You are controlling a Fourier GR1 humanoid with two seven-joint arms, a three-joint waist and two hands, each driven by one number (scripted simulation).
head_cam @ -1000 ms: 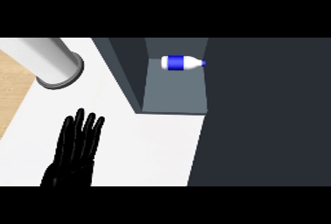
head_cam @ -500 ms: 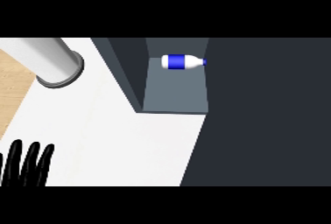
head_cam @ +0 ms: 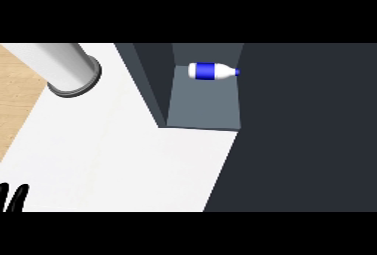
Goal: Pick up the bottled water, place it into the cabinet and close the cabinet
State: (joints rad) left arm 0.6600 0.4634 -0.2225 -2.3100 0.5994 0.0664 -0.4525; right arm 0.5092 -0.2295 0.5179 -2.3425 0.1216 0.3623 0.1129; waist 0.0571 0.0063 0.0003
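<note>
The left hand [head_cam: 13, 198] has slid further down and out toward seven o'clock since half a second ago: then a row of black fingers stood above the lower edge, and now only the tips of a few show in the bottom-left corner, straight and pointing toward twelve, spread slightly apart, with nothing between them. The hand is released and touches no object. The right hand does not show in the head view.

The bottled water [head_cam: 211, 70] has not shifted. It lies on its side on the grey floor of the cabinet [head_cam: 202, 107], up at about one o'clock from the middle of the view, its white body wrapped in a blue band and its blue cap pointing toward three o'clock. The cap end sits right against the edge of the dark cabinet door panel [head_cam: 309, 129], which fills the whole right side of the view. The cabinet's left wall runs down from twelve o'clock and meets the front lip of the compartment, beyond which the white worktop [head_cam: 125, 149] spreads out.

At ten o'clock a grey cylinder [head_cam: 63, 67] with a darker rim stands on the worktop, well apart from the bottle. A strip of wooden floor [head_cam: 15, 94] shows beyond the worktop's left edge.
</note>
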